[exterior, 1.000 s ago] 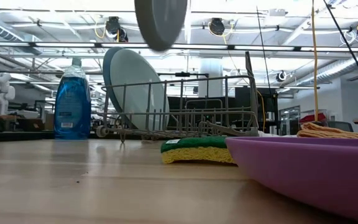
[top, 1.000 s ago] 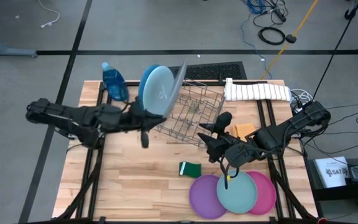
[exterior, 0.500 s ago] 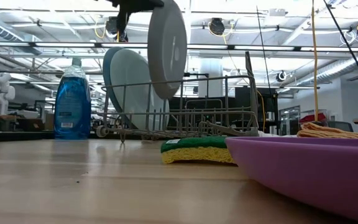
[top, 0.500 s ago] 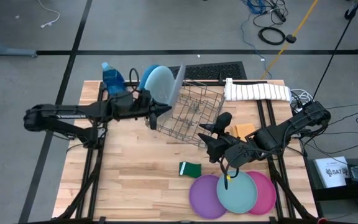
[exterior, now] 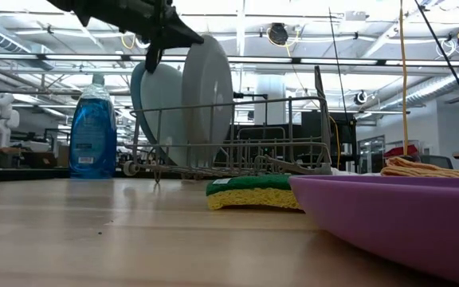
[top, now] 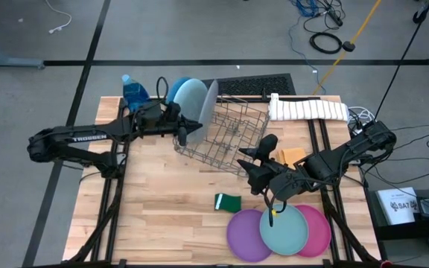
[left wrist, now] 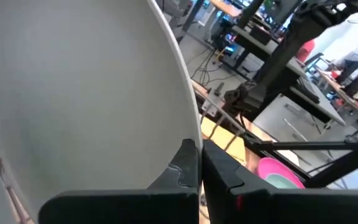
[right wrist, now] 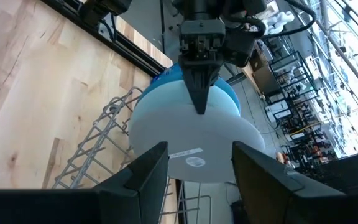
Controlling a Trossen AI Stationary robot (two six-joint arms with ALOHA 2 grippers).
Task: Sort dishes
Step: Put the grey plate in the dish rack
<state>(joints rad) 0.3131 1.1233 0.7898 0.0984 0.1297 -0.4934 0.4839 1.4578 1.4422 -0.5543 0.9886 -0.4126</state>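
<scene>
A large grey-white plate (top: 209,104) (exterior: 209,96) stands on edge in the grey wire rack (top: 233,134), and my left gripper (top: 194,130) (exterior: 191,36) is shut on it. Left of it in the rack lean a pale-blue plate (top: 191,100) (exterior: 162,104) and a deep-blue one (top: 171,88). Purple (top: 246,234), teal (top: 283,229) and pink (top: 319,231) plates lie flat and overlapping at the near right. My right gripper (top: 254,160) (right wrist: 197,186) hovers open just near-right of the rack, with nothing between its fingers. My left gripper pinches the grey-white plate's upper rim (left wrist: 188,140) (right wrist: 199,115) between its two fingers. It reaches in from the table's left, close to level. The plate hangs upright with its lower part down among the rack's wires (exterior: 205,155). Whether its lower edge rests there, I cannot tell.
A blue soap bottle (top: 135,93) stands at the far left, behind the rack. A green sponge (top: 228,202) lies on the wood near the middle. A folded white towel (top: 307,109) and an orange cloth (top: 290,156) lie on the right.
My left gripper has sunk and gone toward the table's far edge and the rack, rolling as it went. The grey-white plate has come down from above the rack into it and now stands upright beside the pale-blue plate.
</scene>
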